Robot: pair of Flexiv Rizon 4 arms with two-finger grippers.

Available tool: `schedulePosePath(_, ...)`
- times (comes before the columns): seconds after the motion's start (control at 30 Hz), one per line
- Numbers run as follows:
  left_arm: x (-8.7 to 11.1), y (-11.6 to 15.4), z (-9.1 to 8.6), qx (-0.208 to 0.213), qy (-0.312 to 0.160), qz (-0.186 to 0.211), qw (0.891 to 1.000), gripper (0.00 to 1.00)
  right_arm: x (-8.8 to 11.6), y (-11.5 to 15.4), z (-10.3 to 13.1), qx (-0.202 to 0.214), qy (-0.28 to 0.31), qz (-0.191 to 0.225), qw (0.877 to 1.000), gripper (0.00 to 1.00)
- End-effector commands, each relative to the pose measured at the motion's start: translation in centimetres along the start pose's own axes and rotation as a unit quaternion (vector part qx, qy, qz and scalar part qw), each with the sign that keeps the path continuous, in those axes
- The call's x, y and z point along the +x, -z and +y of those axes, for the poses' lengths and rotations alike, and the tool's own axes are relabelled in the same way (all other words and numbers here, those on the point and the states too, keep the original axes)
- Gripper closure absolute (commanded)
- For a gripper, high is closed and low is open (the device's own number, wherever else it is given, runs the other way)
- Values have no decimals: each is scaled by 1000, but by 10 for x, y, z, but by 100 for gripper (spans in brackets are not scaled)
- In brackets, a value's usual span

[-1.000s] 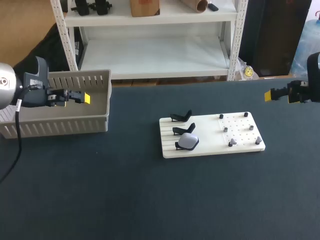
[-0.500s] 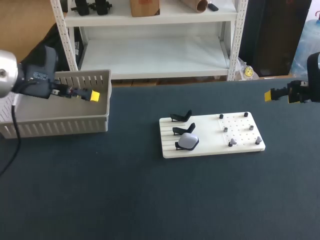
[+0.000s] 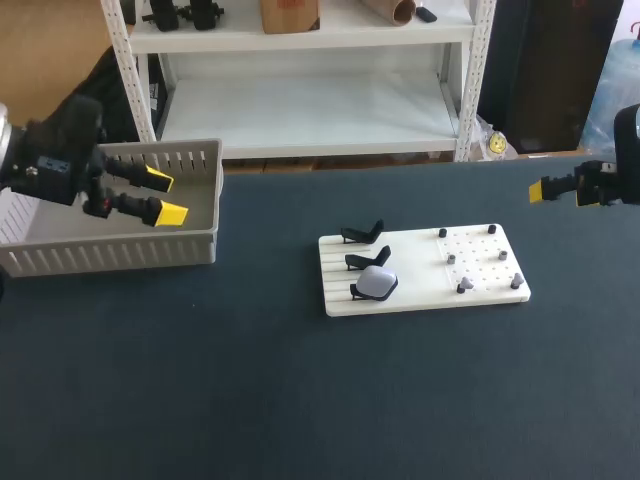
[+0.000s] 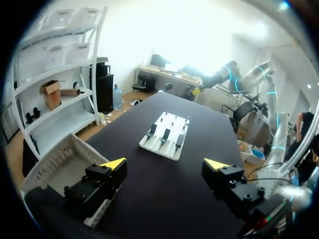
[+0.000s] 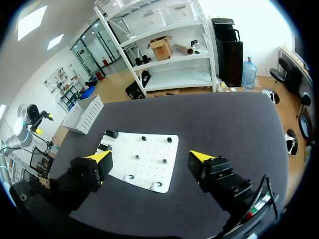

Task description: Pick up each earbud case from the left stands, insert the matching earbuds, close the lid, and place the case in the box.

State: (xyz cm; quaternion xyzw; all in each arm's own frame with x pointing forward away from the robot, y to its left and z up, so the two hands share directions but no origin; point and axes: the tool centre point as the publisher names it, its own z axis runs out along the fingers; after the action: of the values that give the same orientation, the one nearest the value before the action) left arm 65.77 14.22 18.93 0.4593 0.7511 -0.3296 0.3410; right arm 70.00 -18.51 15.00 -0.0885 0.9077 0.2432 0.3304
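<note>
A white board [image 3: 412, 258] lies on the dark table right of centre. Three black stands line its left part, and the nearest one carries a grey-white earbud case [image 3: 377, 283]. Small grey earbuds [image 3: 451, 258] sit on pegs on its right part. My left gripper [image 3: 165, 197] hangs open over the right end of the beige box [image 3: 150, 246], empty. In the left wrist view the left gripper [image 4: 165, 164] faces the board [image 4: 164, 152] far ahead. My right gripper [image 3: 548, 190] is open and empty, high at the table's right edge. In the right wrist view the right gripper [image 5: 149, 157] looks down on the board [image 5: 149, 173].
The box [image 4: 57, 160] sits at the table's far left, beside my left gripper. In the right wrist view it [image 5: 82, 115] shows beyond the board. Bare dark tabletop [image 3: 300, 400] spreads in front of the board and between board and box.
My left gripper has turned over the box, so both yellow tips now show apart, pointing right and slightly down. The right arm, board and case have not moved.
</note>
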Motion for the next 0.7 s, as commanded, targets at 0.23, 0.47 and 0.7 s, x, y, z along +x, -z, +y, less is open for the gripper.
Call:
schedulePosePath(0.23, 1, 1, 6, 206, -171, 20, 963, 0, 0, 0, 0, 0, 0, 0, 1000, 0)
schedulePosePath(0.47, -12, -11, -11, 175, -212, 46, 960, 0, 0, 0, 0, 0, 0, 0, 1000, 0)
schedulePosePath(0.7, -10, -19, -17, 131, -187, 26, 973, 0, 0, 0, 0, 0, 0, 0, 1000, 0)
